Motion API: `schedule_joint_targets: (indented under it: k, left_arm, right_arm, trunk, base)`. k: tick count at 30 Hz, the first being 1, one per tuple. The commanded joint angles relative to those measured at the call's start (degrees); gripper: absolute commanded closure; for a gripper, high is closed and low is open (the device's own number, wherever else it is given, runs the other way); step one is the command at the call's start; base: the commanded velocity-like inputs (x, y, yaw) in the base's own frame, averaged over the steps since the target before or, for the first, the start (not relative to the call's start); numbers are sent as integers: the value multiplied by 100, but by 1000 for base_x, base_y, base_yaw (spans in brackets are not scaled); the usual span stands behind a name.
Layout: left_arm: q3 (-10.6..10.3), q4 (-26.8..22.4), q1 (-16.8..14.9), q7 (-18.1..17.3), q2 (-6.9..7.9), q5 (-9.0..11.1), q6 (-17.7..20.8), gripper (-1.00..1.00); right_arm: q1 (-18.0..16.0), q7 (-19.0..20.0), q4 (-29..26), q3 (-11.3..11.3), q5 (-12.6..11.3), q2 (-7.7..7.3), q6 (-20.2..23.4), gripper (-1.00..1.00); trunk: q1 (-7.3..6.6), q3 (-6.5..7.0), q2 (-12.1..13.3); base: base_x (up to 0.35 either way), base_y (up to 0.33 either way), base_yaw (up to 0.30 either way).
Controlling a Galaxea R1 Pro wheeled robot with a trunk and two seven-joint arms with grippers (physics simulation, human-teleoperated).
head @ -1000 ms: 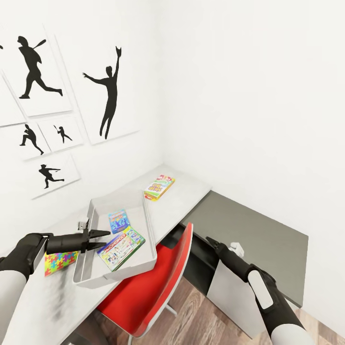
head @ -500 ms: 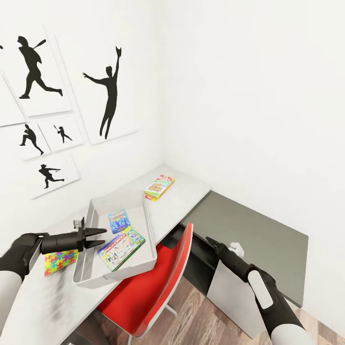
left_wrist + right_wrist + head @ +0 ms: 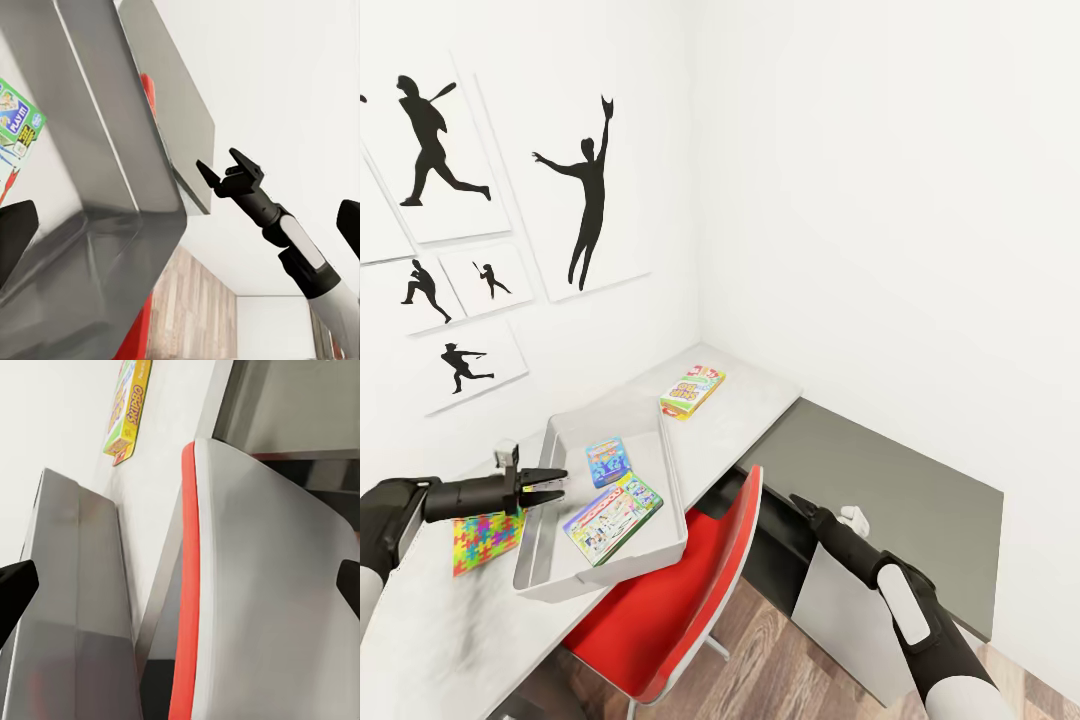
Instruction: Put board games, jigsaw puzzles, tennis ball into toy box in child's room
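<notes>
The grey toy box (image 3: 600,575) stands on the pale table (image 3: 750,410) with two colourful board games (image 3: 613,515) lying flat inside. A yellow Skip-Bo board game (image 3: 692,390) lies on the table beyond the box. A bright jigsaw puzzle (image 3: 485,540) lies just left of the box. My left gripper (image 3: 560,483) hovers open at the box's left rim, above the puzzle, holding nothing. My right gripper (image 3: 800,503) hangs open and empty beside the red chair (image 3: 680,590), below the table edge. The tennis ball and the bed are out of view.
The red chair is pushed in under the table in front of the toy box (image 3: 75,585). A lower dark grey side unit (image 3: 890,500) joins the table on the right. White walls with black silhouette pictures (image 3: 585,200) close the corner behind.
My left gripper has drawn back to the left, from over the toy box's inside to its left rim. The right arm and the toys have not moved.
</notes>
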Motion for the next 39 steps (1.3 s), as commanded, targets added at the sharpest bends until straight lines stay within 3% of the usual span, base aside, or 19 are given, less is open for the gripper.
schedule_joint_targets:
  k: [1, 12, 15, 19, 21, 26, 32, 39]
  left_arm:
    - [21, -136, 6, -42, 12, -46, 63, -100]
    - [48, -656, 55, -42, 55, -8, 68, -100]
    - [48, -937, 173, -42, 111, 114, 82, -100]
    - [49, -1410, 451, -42, 274, 695, 116, -100]
    - [49, -1644, 642, -42, 411, 1246, 127, -100]
    - [45, -1959, 926, -42, 647, 1972, 133, -100]
    - [48, -2110, 1063, -42, 746, 2192, 134, -100]
    - [24, -2227, 1093, -42, 759, 2234, 130, -100]
  right_arm:
    - [-5, 6, -2, -21, -37, 5, 49, -100]
    - [-5, 9, -2, -21, -35, 1, 49, -100]
    - [-5, 12, -2, -21, -35, -3, 49, -100]
    - [-5, 13, -2, -21, -37, -6, 49, -100]
    - [-5, 13, -2, -21, -37, -2, 49, -100]
    - [-5, 14, -3, -21, -37, -1, 49, -100]
    - [-5, 14, -8, -21, -37, 0, 49, -100]
    - [-5, 13, -10, -22, -37, 0, 49, -100]
  trunk:
    - [4, -12, -11]
    - [4, -12, -11]
    - [4, -12, -11]
    - [4, -12, -11]
    - [4, -12, -11]
    - [4, -12, -11]
    - [4, -12, -11]
    - [4, -12, -11]
  base:
    - [0, 0, 0]
    - [0, 0, 0]
    - [0, 0, 0]
    - [0, 0, 0]
    - [0, 0, 0]
    - [0, 0, 0]
    - [0, 0, 0]
    - [-121, -96, 0]
